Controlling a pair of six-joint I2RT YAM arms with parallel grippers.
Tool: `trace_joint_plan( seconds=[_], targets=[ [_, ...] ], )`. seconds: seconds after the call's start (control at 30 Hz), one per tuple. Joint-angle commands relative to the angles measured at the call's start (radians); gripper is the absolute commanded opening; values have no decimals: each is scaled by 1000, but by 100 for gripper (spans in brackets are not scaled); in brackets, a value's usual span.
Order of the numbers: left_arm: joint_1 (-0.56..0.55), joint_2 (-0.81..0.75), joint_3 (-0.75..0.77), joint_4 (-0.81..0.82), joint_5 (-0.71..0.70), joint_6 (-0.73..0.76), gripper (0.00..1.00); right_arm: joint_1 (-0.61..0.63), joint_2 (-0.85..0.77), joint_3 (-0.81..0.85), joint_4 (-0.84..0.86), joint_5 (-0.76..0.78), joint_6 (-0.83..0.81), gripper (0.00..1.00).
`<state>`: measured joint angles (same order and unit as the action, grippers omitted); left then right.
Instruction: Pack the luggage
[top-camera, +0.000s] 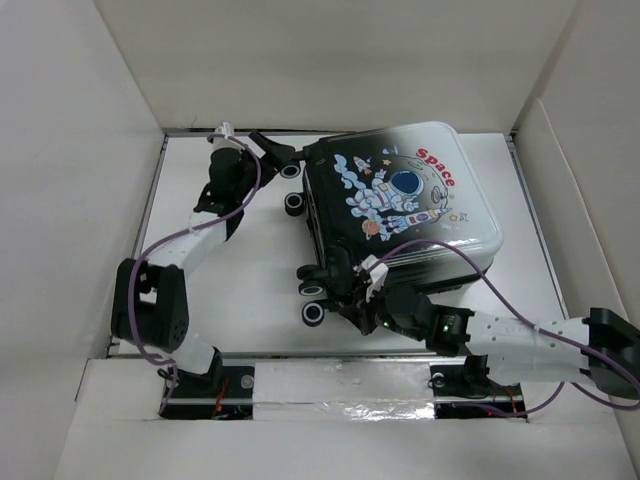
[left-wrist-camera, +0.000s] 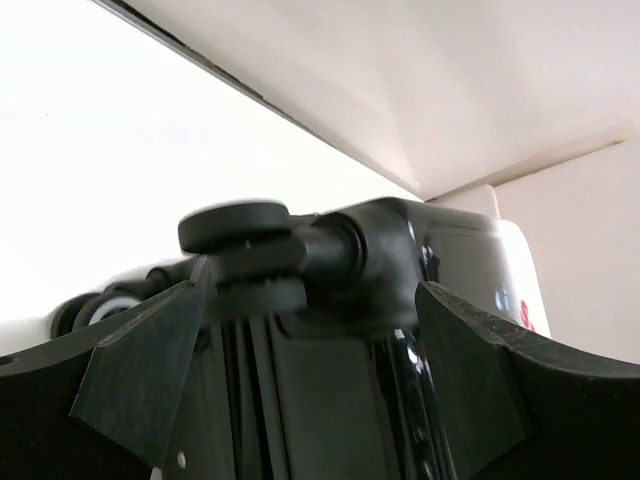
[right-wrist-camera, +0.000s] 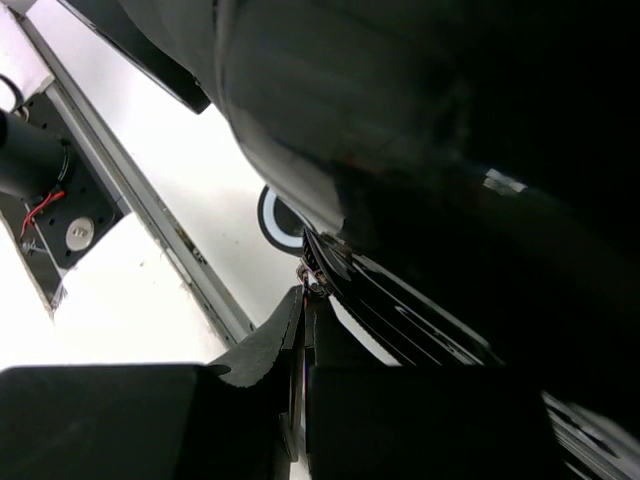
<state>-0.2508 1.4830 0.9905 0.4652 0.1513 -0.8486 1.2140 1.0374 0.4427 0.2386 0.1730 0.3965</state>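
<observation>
The luggage (top-camera: 420, 200) lies flat and closed on the white table, astronaut and red "Space" print facing up, wheels (top-camera: 294, 203) pointing left. My left gripper (top-camera: 279, 156) is open at its far left corner. In the left wrist view its fingers (left-wrist-camera: 140, 365) straddle the black bottom edge just below a wheel (left-wrist-camera: 235, 225). My right gripper (top-camera: 366, 290) is at the near left corner, pressed against the shell (right-wrist-camera: 400, 120). In the right wrist view it (right-wrist-camera: 306, 330) is shut on the small metal zipper pull (right-wrist-camera: 315, 282) at the seam, beside a wheel (right-wrist-camera: 275, 220).
White walls enclose the table (top-camera: 250, 260) on the left, back and right. A metal rail (top-camera: 330, 360) runs along the near edge by the arm bases. Purple cables loop over both arms, one crossing the suitcase's near side (top-camera: 470, 262).
</observation>
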Motion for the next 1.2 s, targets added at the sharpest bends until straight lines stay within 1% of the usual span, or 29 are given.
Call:
trace_joint_plan(
  seconds=[0.0, 0.07, 0.1, 0.17, 0.2, 0.3, 0.37, 0.57, 0.6, 0.63, 0.7, 0.77, 0.87, 0.9, 0.97, 1.03, 1.07, 1.1, 1.17],
  targets=[
    [19, 69, 95, -16, 70, 31, 86, 39, -75, 30, 140, -78, 42, 0],
    [30, 104, 160, -25, 76, 29, 86, 39, -86, 24, 140, -78, 44, 0],
    [42, 147, 187, -48, 100, 40, 86, 39, -92, 24, 139, -81, 44, 0],
    [42, 186, 253, -83, 119, 57, 84, 39, -97, 21, 137, -81, 44, 0],
    [53, 206, 261, -103, 117, 66, 80, 39, -99, 19, 137, -79, 44, 0],
    [62, 201, 232, -68, 111, 80, 78, 48, -99, 19, 136, -78, 44, 0],
    [62, 203, 220, -47, 119, 68, 79, 48, -94, 21, 136, -76, 42, 0],
    [62, 290, 257, -13, 195, 17, 80, 48, -83, 30, 131, -70, 36, 0],
    [62, 302, 249, 15, 215, -15, 80, 48, -82, 30, 131, -70, 36, 0],
    [62, 307, 238, 42, 229, -15, 80, 48, -80, 31, 133, -70, 36, 0],
    [62, 322, 220, 99, 252, -79, 79, 48, -71, 34, 133, -73, 36, 0],
    [62, 338, 229, 104, 258, -86, 78, 48, -69, 37, 131, -72, 36, 0],
    [62, 364, 228, 177, 297, -118, 73, 48, -68, 40, 125, -67, 35, 0],
    [62, 372, 221, 211, 310, -125, 68, 48, -66, 39, 123, -64, 35, 0],
    [62, 381, 208, 239, 321, -144, 66, 48, -71, 39, 120, -61, 38, 0],
    [62, 387, 200, 268, 329, -177, 66, 48, -74, 37, 120, -58, 39, 0],
    [62, 390, 194, 283, 333, -193, 68, 48, -73, 37, 120, -56, 39, 0],
    [62, 396, 176, 330, 344, -208, 73, 48, -73, 37, 120, -50, 38, 0],
    [62, 399, 154, 383, 352, -254, 74, 48, -73, 37, 119, -46, 39, 0]
  ],
)
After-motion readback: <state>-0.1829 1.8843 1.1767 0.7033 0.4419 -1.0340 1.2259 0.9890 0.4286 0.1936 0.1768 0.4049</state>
